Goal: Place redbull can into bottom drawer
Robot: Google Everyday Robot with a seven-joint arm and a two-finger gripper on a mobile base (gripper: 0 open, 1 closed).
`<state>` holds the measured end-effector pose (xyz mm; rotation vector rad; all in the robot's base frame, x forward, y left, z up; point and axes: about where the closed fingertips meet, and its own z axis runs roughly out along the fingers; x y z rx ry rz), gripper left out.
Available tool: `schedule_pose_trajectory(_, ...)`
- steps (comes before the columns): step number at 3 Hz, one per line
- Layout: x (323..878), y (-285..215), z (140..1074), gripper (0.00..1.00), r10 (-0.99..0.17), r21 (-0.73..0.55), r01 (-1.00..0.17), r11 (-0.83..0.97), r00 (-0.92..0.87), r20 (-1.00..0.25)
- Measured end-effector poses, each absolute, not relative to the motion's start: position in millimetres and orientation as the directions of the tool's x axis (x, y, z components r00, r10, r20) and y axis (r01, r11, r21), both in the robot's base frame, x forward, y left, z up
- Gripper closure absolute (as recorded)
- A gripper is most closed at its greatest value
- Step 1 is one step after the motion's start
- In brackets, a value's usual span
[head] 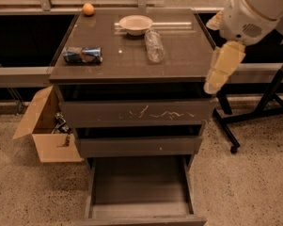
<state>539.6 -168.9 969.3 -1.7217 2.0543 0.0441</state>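
The redbull can, blue and silver, lies on its side at the left of the cabinet top. The bottom drawer is pulled out at the foot of the cabinet, and its wide box interior shows nothing inside. My gripper hangs as a cream-coloured piece below the white arm, at the cabinet's right edge. It is well above the top and far to the right of the can. It holds nothing that I can see.
A clear plastic bottle lies mid-top in front of a white bowl. An orange sits at the back left corner. The scratched top drawer and middle drawer are pushed in. An open cardboard box stands left. A black wheeled stand stands right.
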Motion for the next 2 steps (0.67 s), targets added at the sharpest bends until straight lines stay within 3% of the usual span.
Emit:
schedule_pose_trajectory(1,591.1,-135.7,950.3,0.0,-0.886,-0.23,-0.947,0.222,-0.098,-0.453)
schedule_pose_trajectory(2,591.1,-135.7,950.2,0.0,-0.886,-0.23,-0.947,0.222,-0.098,-0.453)
